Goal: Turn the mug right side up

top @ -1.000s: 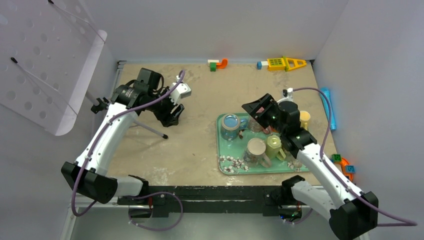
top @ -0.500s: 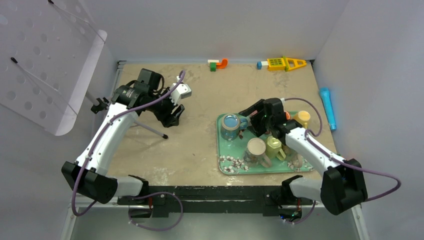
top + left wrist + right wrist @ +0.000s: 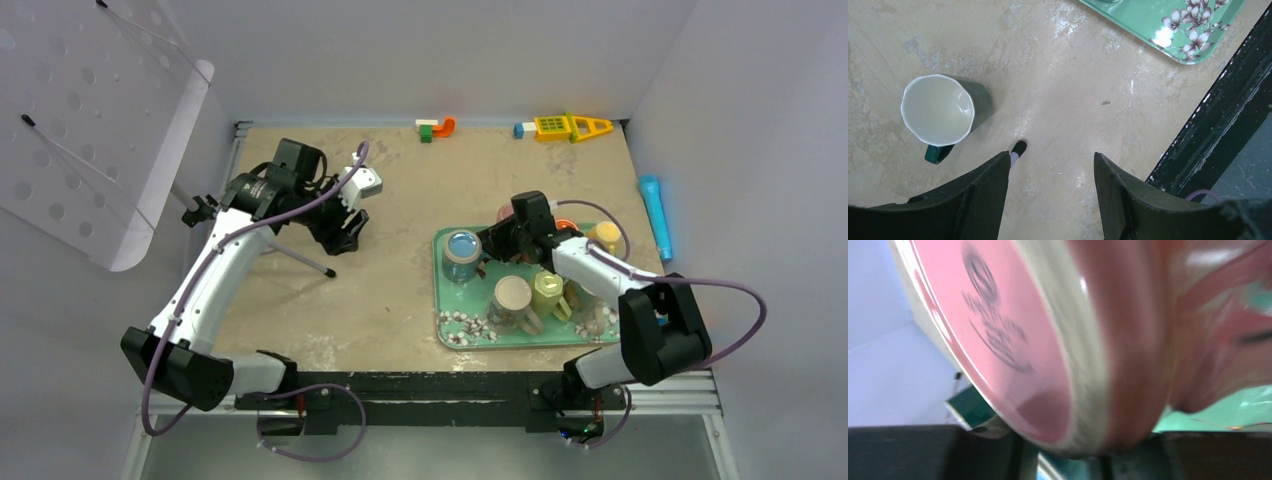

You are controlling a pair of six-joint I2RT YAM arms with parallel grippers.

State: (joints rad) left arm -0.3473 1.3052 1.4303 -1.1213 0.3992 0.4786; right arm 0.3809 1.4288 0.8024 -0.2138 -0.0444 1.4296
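Note:
A pink mug [image 3: 1048, 340] fills the right wrist view, blurred, its printed base turned toward the camera. It is not between my right gripper's [image 3: 1088, 442] dark fingers, which are closing on the handle of the blue-bottomed mug. From above, only a pink patch of the mug [image 3: 506, 212] shows behind the right gripper [image 3: 500, 240], at the back of the green tray [image 3: 470, 335]. My left gripper [image 3: 1050, 160] hangs open over bare table. A dark green mug [image 3: 940, 110] with a white inside stands upright just ahead of it.
On the tray stand an upside-down blue-bottomed mug [image 3: 462, 250], a glass mug [image 3: 513, 300], a yellow-green cup [image 3: 548, 292] and a yellow cup [image 3: 605, 235]. Toy blocks [image 3: 436, 128] and a yellow toy [image 3: 565, 127] lie at the back wall, a blue tube [image 3: 655, 215] at the right.
My right arm has swung in and down to the back of the tray, and its jaws are closing on the handle of the blue-bottomed mug. The left arm has not moved.

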